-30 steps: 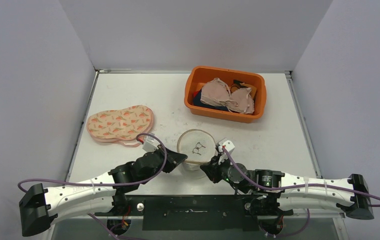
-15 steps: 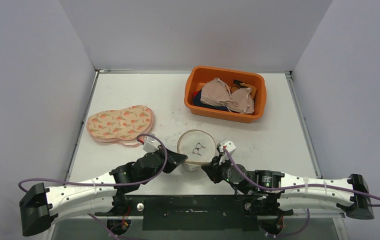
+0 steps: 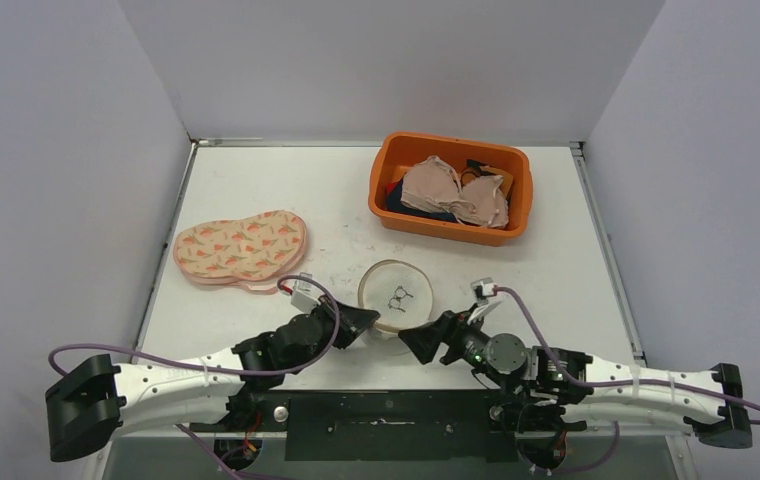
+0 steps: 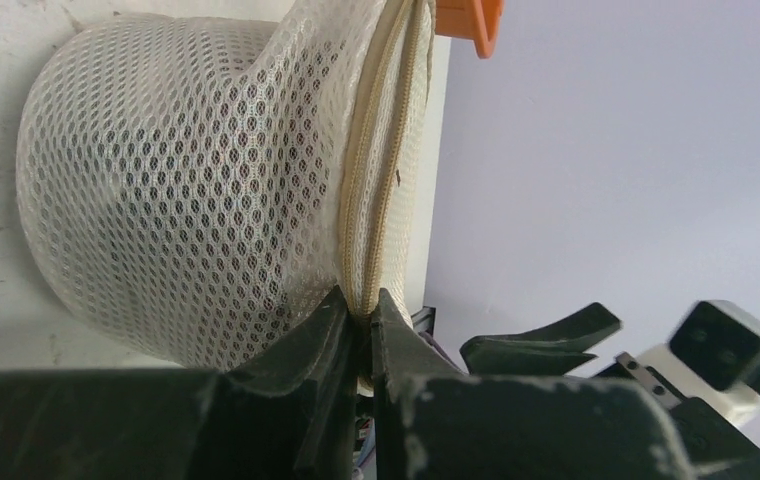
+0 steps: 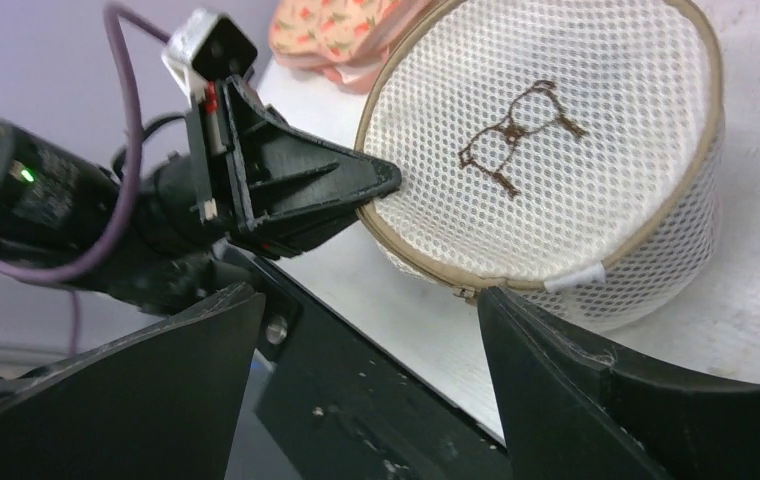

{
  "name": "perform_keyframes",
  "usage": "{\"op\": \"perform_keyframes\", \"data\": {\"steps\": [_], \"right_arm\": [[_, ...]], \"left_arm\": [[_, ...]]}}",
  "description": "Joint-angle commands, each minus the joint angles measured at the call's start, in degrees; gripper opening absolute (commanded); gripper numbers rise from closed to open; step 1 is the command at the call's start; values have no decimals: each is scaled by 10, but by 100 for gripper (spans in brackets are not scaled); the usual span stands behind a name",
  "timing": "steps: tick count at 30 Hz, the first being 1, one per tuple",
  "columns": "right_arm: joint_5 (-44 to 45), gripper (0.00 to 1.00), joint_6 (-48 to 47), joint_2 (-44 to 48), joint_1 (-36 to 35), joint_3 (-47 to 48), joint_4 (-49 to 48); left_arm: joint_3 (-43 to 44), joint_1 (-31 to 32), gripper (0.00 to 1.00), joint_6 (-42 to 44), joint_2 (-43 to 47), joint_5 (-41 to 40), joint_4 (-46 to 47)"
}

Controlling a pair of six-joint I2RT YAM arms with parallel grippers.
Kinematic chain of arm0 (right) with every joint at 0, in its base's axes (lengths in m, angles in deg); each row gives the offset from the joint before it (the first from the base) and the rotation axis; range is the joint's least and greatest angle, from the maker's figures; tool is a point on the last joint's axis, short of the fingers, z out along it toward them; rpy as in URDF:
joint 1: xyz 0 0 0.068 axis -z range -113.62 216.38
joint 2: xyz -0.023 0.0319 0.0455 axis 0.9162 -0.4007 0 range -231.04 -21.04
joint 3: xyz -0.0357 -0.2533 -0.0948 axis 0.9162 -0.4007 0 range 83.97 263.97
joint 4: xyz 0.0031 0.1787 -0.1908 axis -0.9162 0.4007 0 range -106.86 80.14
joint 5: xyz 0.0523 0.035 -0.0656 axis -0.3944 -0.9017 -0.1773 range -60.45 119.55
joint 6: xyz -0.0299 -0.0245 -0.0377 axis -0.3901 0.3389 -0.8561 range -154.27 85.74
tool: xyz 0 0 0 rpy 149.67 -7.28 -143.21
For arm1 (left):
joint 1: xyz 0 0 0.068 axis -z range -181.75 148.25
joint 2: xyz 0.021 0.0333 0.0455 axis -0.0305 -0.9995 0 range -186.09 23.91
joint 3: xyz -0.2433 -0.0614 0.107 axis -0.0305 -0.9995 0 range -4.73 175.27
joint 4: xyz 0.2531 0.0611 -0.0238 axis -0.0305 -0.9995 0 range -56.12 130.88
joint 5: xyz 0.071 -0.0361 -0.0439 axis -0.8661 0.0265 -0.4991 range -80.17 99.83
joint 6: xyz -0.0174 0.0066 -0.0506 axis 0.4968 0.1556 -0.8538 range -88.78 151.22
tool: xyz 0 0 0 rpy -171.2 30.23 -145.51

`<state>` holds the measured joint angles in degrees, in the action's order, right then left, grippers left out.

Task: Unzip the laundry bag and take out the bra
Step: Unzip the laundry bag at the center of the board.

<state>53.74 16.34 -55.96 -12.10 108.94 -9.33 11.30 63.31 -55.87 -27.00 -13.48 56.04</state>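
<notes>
Now, left jaws pinch the beige zipper (image 4: 381,170) of the round mesh laundry bag (image 3: 396,297); right jaws gape.

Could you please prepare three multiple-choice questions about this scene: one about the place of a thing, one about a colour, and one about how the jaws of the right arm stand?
1. Where on the table does the orange bin stand?
A. near left corner
B. between the two arms
C. far right part

2. What colour is the stitched figure on the mesh bag?
A. red
B. brown
C. blue

3. How do the jaws of the right gripper stand?
A. open, holding nothing
B. shut on the bag's zip
C. shut on the bin's rim

Answers:
1 C: the top view shows the bin near the far wall, right of centre.
2 B: the right wrist view shows brown thread on white mesh.
3 A: the right wrist view shows both jaws wide apart, with the bag ahead of them.
</notes>
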Motion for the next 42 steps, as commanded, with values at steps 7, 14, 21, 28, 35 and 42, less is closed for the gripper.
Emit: {"op": "perform_keyframes", "data": {"steps": [7, 14, 21, 28, 35, 42], "right_arm": [[111, 81, 240, 145, -2, -132, -52], [61, 84, 296, 53, 41, -155, -169], [-121, 83, 331, -102, 173, -166, -340], [-201, 46, 311, -215, 208, -135, -444], [-247, 5, 173, -175, 241, -78, -318], [-368, 5, -125, -190, 306, 112, -30]], "left_arm": [[-47, 59, 0, -14, -26, -143, 195], [-54, 82, 0, -5, -38, -193, 219], [-42, 98, 0, 34, -54, -218, 224], [-21, 102, 0, 51, -79, -224, 189], [15, 102, 60, 50, -11, -232, -11], [31, 102, 85, 39, 203, -224, -320]]}}
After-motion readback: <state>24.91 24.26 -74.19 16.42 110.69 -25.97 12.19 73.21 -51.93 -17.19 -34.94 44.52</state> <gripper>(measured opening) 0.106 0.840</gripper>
